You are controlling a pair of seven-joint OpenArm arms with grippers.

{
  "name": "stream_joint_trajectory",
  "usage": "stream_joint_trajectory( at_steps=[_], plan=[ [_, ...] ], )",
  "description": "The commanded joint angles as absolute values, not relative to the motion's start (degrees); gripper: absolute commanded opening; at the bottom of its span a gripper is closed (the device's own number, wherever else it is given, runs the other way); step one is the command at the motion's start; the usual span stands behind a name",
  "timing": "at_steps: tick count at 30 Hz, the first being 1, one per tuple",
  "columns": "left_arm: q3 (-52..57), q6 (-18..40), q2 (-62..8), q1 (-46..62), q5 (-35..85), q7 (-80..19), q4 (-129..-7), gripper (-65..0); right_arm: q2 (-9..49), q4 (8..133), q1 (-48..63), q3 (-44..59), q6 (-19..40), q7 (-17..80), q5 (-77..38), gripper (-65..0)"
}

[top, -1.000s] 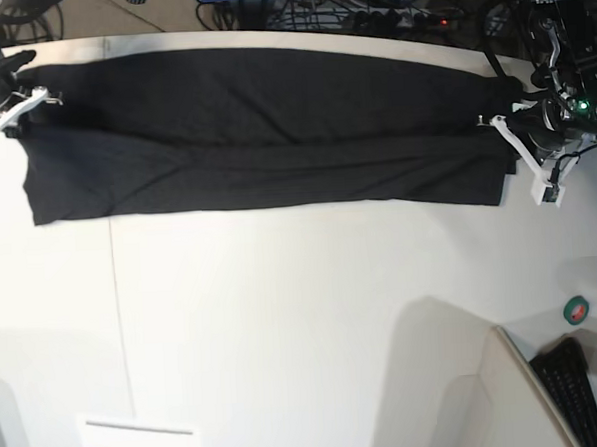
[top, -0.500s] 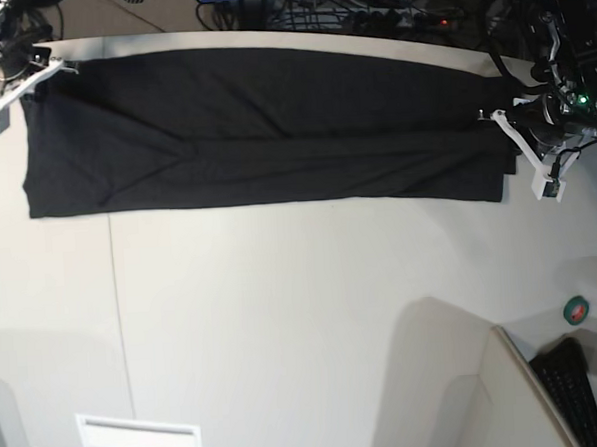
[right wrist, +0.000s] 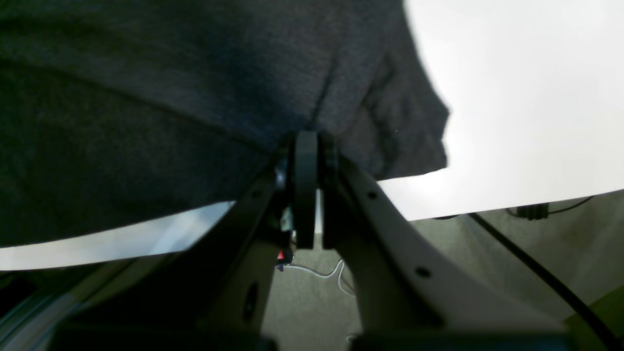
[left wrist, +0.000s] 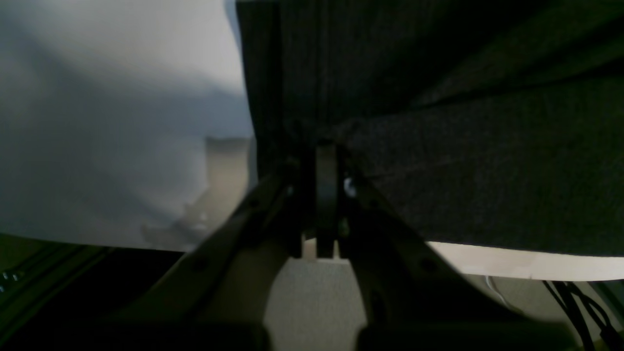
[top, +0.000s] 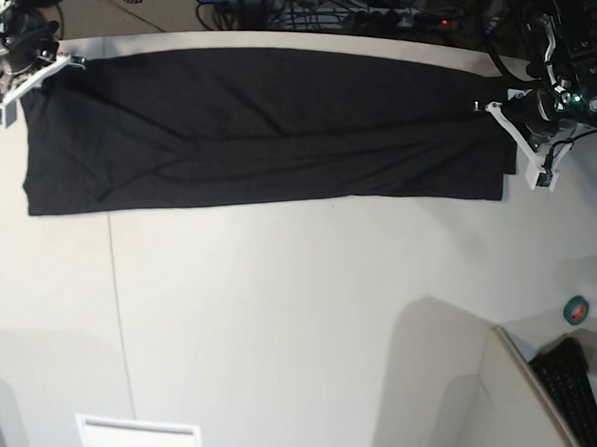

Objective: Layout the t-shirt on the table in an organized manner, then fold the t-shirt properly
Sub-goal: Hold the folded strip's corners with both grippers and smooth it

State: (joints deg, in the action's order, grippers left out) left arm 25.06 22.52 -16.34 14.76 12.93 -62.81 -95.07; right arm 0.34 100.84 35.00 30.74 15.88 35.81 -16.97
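T-shirt (top: 263,125): black, print not visible, spread as a long band across the far part of the table (top: 303,313), long axis running 9 to 3 o'clock in the base view; near hem fairly straight, shallow creases lengthwise through the middle. Right gripper (top: 70,62): at the band's far corner toward 10 o'clock, jaws together and clamped on the fabric edge; in the right wrist view (right wrist: 307,141) cloth pinched between the closed tips, with a small bunched flap of fabric just beside at 3 o'clock. Left gripper (top: 495,109): at the opposite short end toward 2 o'clock, jaws likewise together on the cloth; in the left wrist view (left wrist: 325,146) fabric drawn into the closed tips, table edge showing below. Governing relation: one gripper at each end of the long axis, garment stretched between them, each arm nearest its own end, bulk of the cloth lying toward 6 o'clock from both grips. Judged stage: layout nearly done, fold pending; likely next move an opening of both grippers to let go of the cloth, leaving it where it lies.
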Motion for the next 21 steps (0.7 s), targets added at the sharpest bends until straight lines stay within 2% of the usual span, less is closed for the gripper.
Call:
stream_joint_trajectory(
  at_steps=[1, 10, 13, 14, 16, 19, 21],
  plan=[
    [25.36, 22.20, -17.19, 14.46, 12.79, -62.20, -95.87, -65.0, 1.01, 101.49, 35.38, 31.08, 15.87, 34.86, -17.19, -65.0],
    [25.89, 22.20, -17.19, 14.55, 12.79, -62.55, -96.13, -65.0, 0.84, 101.49, 35.65, 31.16, 15.87, 34.86, -17.19, -65.0],
    [25.98, 22.20, -17.27, 14.55, 12.79, -62.46, -96.13, -65.0, 0.84, 101.58, 35.74, 31.34, 15.87, 34.86, -17.19, -41.3],
    [26.07, 22.20, -17.27, 14.55, 12.79, -62.37, -96.13, -61.2, 0.84, 101.58, 35.74, 31.25, 15.87, 34.86, -17.27, -34.2],
    [26.07, 22.20, -17.27, 14.37, 12.88, -62.37, -96.31, -47.9, 0.84, 101.85, 35.74, 31.16, 15.87, 34.86, -17.27, -27.8],
    [26.59, 22.20, -17.27, 14.02, 12.97, -62.29, -96.84, -31.4, -0.48, 102.11, 35.74, 31.60, 15.87, 34.86, -17.27, -27.5],
    [29.41, 22.20, -16.84, 14.02, 13.05, -62.29, -99.21, -25.0, -0.92, 103.34, 35.74, 32.40, 15.87, 34.86, -17.27, -27.5]
  ],
)
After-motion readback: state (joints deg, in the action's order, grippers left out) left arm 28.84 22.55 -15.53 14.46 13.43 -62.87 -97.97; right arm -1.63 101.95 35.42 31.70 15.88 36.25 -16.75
